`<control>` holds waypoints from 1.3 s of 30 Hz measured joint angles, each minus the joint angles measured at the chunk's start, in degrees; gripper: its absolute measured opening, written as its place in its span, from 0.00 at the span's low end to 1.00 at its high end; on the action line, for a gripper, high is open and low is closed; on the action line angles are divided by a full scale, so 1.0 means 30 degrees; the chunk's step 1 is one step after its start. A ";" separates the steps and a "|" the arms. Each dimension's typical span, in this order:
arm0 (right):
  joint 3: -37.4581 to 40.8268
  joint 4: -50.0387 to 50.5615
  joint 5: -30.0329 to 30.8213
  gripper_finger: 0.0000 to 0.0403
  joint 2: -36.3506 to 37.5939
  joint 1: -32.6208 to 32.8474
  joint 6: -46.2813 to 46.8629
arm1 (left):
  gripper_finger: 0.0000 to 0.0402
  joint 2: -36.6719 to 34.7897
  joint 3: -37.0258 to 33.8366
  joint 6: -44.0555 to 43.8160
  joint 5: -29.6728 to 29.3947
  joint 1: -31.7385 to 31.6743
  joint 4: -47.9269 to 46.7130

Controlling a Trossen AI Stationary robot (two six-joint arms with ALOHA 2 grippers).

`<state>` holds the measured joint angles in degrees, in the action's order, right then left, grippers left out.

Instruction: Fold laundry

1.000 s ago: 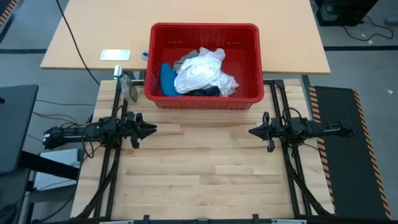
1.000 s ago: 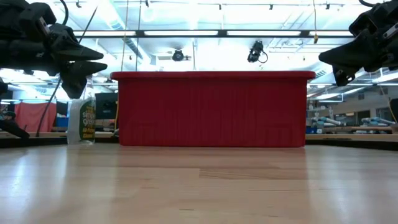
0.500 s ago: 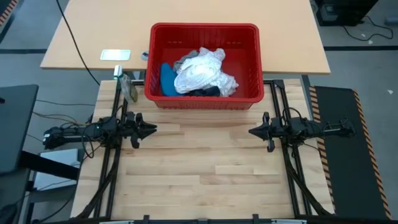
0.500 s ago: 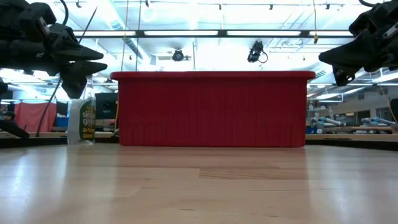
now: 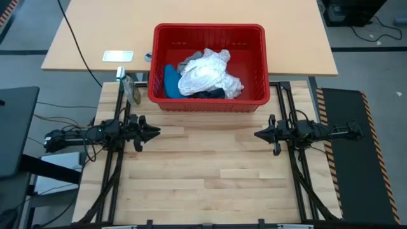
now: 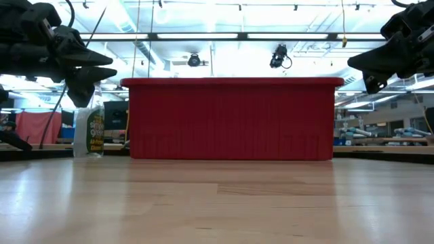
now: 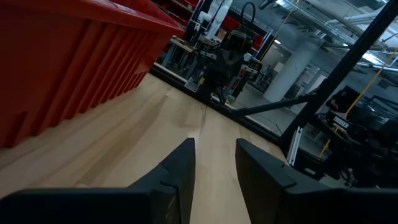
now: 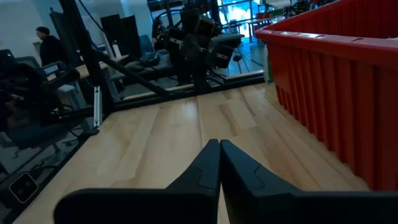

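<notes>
The laundry (image 5: 206, 76) lies heaped in the red basket (image 5: 254, 95) at the table's far side: white lacy piece on top, bright blue at left. It looks light, limp and clingy; pinch the white top fold. Left gripper (image 5: 151, 132) has fingers slightly apart; right gripper (image 5: 259, 134) pressed together, both empty

Both arms are showing as dark, near-black, slender linkages with thin black cables trailing along them. The left claw (image 5: 151, 132) and right claw (image 5: 262, 135) are each ending in two matte black, pointed, wedge-shaped fingers (image 7: 177, 174).
</notes>
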<state>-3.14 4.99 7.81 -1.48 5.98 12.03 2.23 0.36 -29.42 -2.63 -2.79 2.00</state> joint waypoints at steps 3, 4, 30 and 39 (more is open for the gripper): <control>0.0000 0.0001 0.0000 0.04 -0.0003 0.0001 0.0000 | 0.29 0.0013 0.0006 -0.2001 -0.0243 -0.0007 0.1946; 0.0000 0.0000 0.0000 0.04 -0.0006 0.0002 0.0000 | 0.29 -0.0033 0.0000 -0.2782 -0.0236 -0.0007 0.2615; -0.0015 -0.6368 0.9233 0.04 -0.0070 -0.1147 0.9848 | 0.29 0.7957 0.4549 0.1753 -0.7794 0.0363 1.3193; -0.0549 -0.6073 0.3895 0.02 -0.1114 -0.2472 1.3294 | 0.29 1.6839 1.0500 -0.0827 -0.5066 -0.0075 1.3798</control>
<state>-4.78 -13.22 19.50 -4.82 -1.44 51.91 52.75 31.86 -31.90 -17.82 -3.01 43.39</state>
